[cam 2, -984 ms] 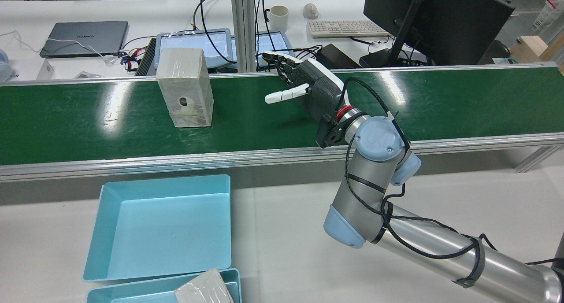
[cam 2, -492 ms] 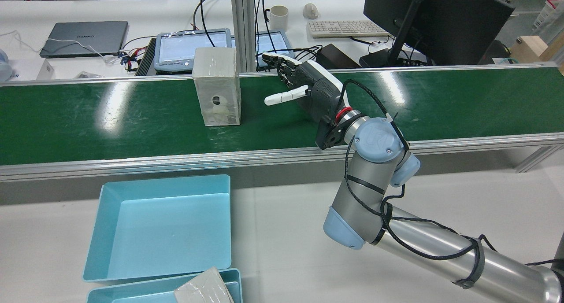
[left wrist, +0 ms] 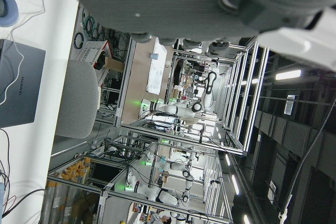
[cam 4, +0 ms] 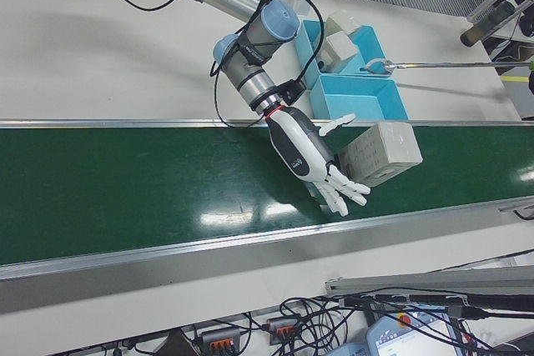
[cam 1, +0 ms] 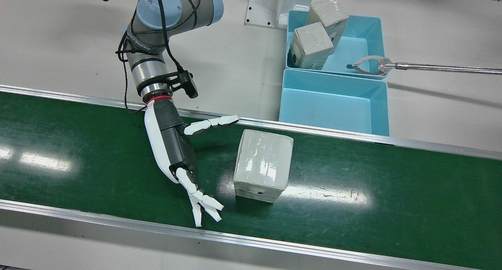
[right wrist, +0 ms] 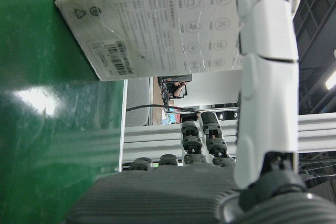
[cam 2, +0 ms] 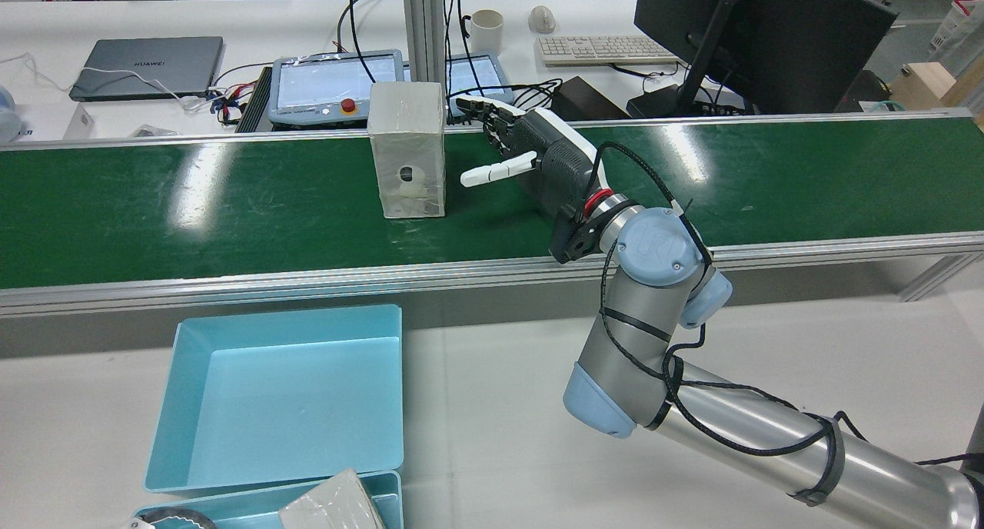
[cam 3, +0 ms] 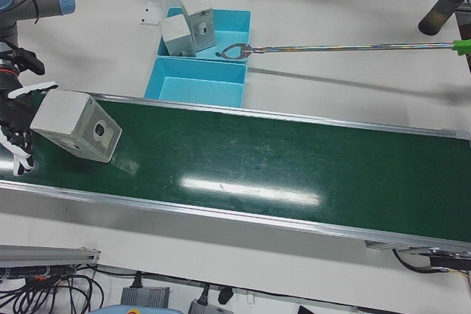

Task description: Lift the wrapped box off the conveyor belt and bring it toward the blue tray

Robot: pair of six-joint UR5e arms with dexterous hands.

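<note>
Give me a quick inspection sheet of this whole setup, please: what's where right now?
Surface: green conveyor belt with a white table behind it.
Job's things: wrapped box upright on the belt; near blue tray holds nothing.
Clutter: far blue tray holds two more wrapped boxes; a long grabber tool reaches over it.
Hands: right hand open, beside the box, not touching; left hand seen only as a dark edge in its own camera, state unclear.
Cables: black cable looped along the right arm.
Surroundings: laptop, monitor, keyboard, mug on desks beyond the belt.
</note>
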